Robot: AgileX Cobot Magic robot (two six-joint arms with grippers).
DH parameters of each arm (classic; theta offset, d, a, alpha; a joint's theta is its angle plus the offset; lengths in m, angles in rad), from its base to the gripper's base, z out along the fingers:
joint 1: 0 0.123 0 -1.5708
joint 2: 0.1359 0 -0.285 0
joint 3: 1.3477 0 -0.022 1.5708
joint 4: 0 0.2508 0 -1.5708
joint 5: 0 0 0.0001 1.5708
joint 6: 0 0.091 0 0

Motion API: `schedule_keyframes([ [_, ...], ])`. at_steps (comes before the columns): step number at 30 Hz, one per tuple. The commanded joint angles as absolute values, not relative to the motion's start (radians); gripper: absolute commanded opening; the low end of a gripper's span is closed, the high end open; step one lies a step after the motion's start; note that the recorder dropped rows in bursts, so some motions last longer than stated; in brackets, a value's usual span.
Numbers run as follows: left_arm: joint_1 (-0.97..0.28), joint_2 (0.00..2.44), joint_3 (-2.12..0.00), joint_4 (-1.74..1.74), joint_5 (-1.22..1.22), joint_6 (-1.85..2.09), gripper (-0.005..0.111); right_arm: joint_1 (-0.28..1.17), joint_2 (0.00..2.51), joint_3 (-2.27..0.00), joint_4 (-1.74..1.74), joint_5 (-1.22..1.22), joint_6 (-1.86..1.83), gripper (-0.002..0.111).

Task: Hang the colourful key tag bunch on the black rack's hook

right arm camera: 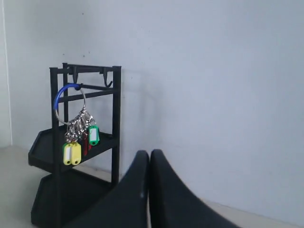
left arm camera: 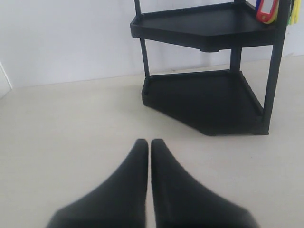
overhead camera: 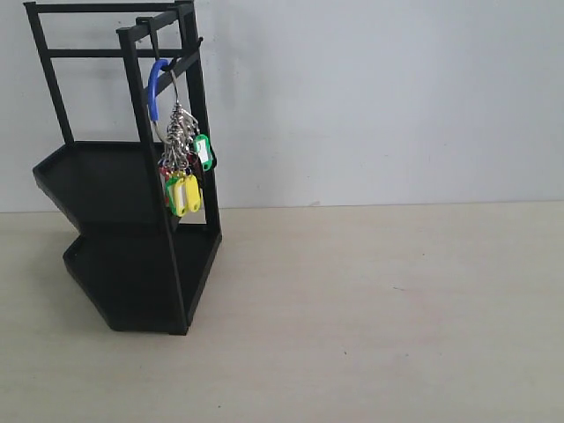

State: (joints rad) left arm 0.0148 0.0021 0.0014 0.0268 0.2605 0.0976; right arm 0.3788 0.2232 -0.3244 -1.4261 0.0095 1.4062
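Key tag bunch (overhead camera: pixel 181 172) on rack's (overhead camera: pixel 132 295) hook (overhead camera: pixel 154 40)

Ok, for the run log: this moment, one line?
key tag bunch: hanging on hook of rack | left pincer: shut, empty | right pincer: shut, empty

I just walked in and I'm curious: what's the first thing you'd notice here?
The colourful key tag bunch catches the eye first, dangling by its blue loop from the hook at the top of the black rack. The tall rack stands at the left of the exterior view, on a pale table.
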Motion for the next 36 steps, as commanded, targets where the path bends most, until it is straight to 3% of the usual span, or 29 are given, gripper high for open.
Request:
schedule_keyframes([
  [1, 0.014, 0.000, 0.000, 0.023, 0.253, 0.097, 0.004, 0.274, 0.157, -0.284, -1.420, -0.075, 1.404, 0.000],
  [7, 0.014, 0.000, 0.000, 0.023, 0.253, 0.097, 0.004, 0.265, 0.153, -0.238, -1.244, -0.071, 1.292, 0.000],
  [15, 0.014, 0.000, 0.000, 0.023, 0.251, 0.097, 0.004, 0.265, 0.153, -0.141, -0.103, -0.088, 0.265, 0.000],
  [36, 0.014, 0.000, 0.000, 0.023, 0.251, 0.097, 0.004, 0.265, 0.153, -0.094, 0.150, -0.100, 0.017, 0.000],
])
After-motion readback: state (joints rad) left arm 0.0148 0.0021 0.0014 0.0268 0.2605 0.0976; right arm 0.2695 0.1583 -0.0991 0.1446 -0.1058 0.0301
